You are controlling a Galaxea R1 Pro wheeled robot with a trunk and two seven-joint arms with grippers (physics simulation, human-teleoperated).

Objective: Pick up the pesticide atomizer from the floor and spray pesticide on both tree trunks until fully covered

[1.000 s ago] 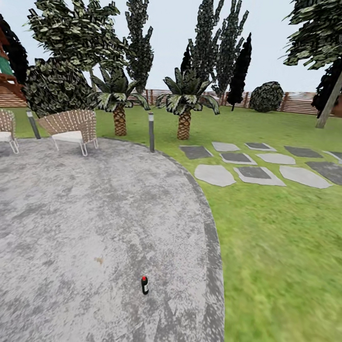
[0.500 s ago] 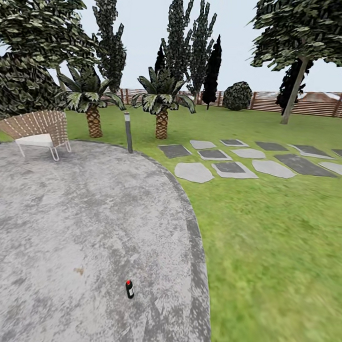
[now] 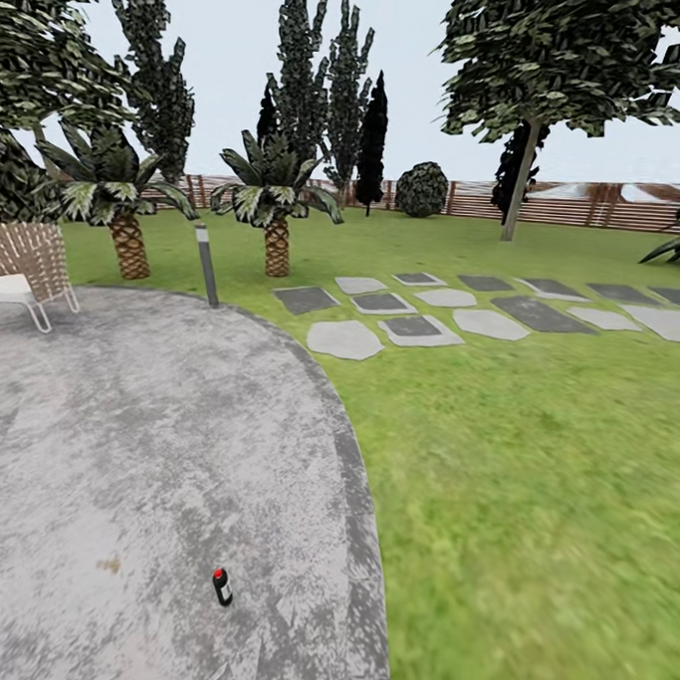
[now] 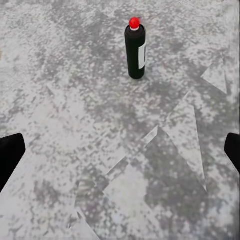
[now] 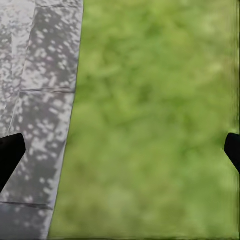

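While the pesticide atomizer is standing untouched on the floor, low and left of centre in the head view, we are judging the approach step as under way, with the pick-up not yet begun.

Through the left wrist camera the bottle is sitting upright in the upper middle of the frame, ahead of the left gripper, whose dark fingertips are showing at the two side edges, spread wide with nothing between them. The right gripper is likewise spread wide and empty, hanging over the curved border where paving is meeting lawn.

Next move, as we are reading it: bring the left arm forward and down so the fingers straddle the bottle's body, then close.

Materials: bottle a smooth dark cylinder with pale label and round red cap; paving rough, speckled grey; grass blurred, soft green. One pale-trunked tree is standing far off, upper right, before the slatted fence.
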